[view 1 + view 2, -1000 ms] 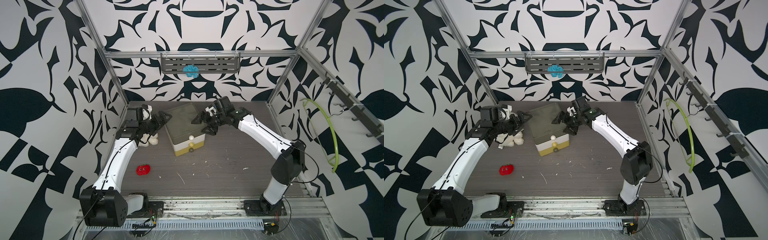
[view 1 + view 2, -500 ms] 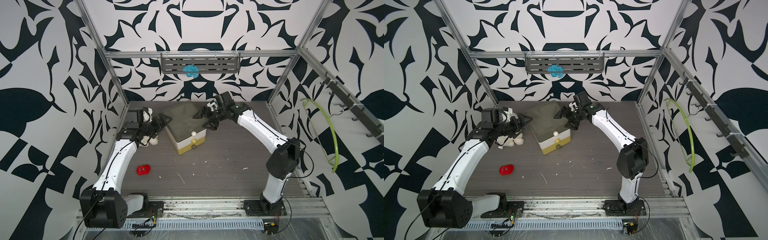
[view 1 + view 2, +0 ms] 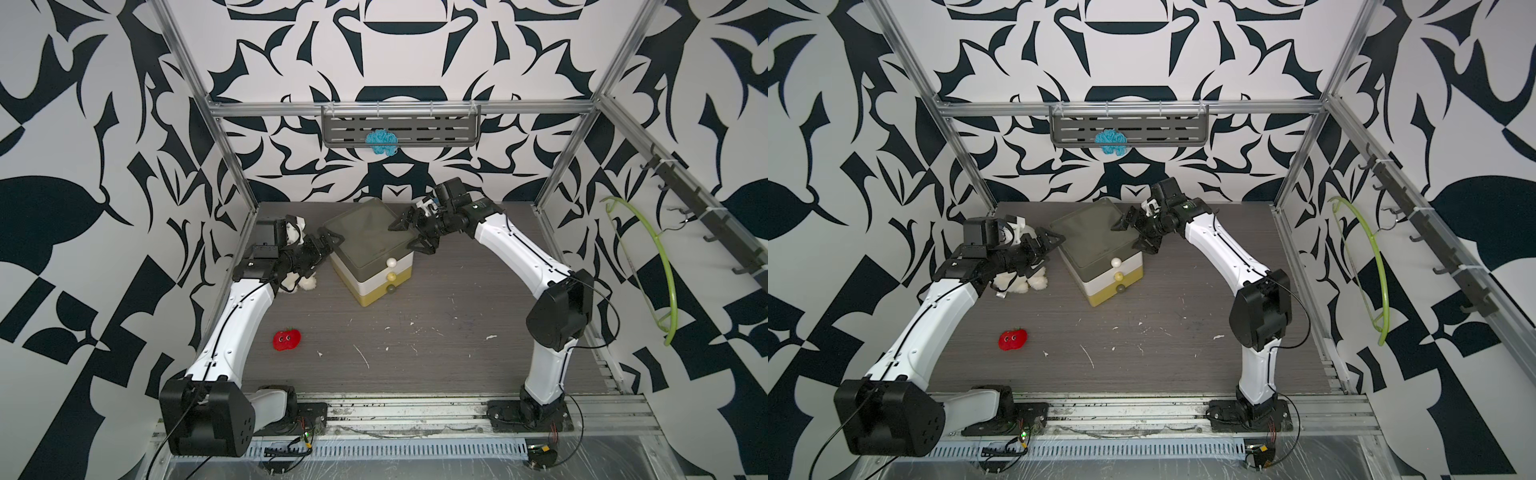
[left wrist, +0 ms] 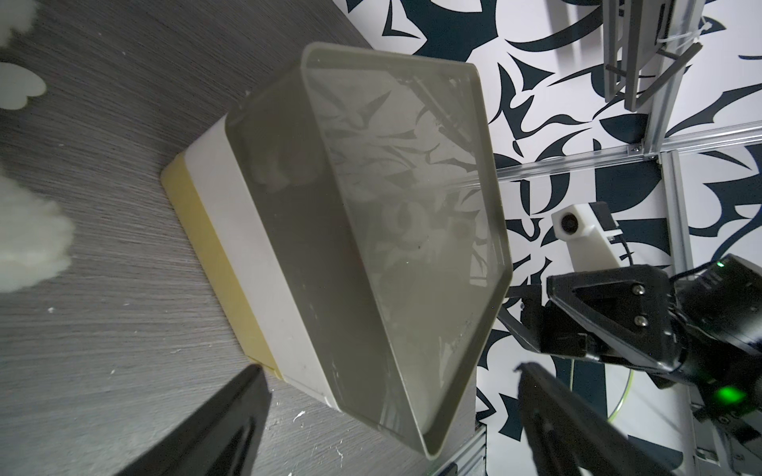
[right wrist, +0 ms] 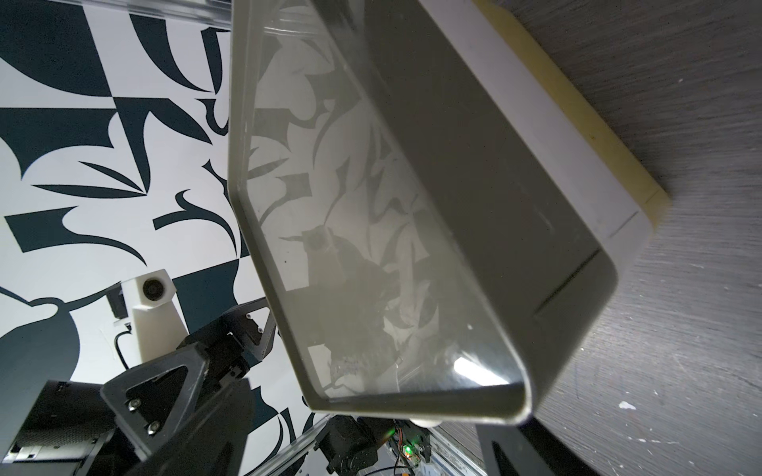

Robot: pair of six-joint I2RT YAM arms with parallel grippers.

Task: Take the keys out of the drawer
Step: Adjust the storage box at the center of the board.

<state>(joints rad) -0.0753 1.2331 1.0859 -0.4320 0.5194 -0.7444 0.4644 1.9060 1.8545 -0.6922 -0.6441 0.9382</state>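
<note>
The keys are hidden. The small drawer chest stands at the back middle of the table, with a grey top, a white middle and a yellow bottom. All three of its knobbed drawers are pushed in. My left gripper is open at the chest's left side, its fingers straddling a corner. My right gripper is open at the right back corner of the chest, one finger above the lid. Neither holds anything.
A red plush strawberry lies on the table front left. A white plush toy sits under my left wrist. A blue crocheted thing hangs on the back wall rack, and a green hanger on the right wall. White scraps dot the table.
The right arm's elbow has swung leftwards and its gripper has turned closer onto the chest's right back corner. The left gripper has sunk slightly beside the chest. Both stay open.
</note>
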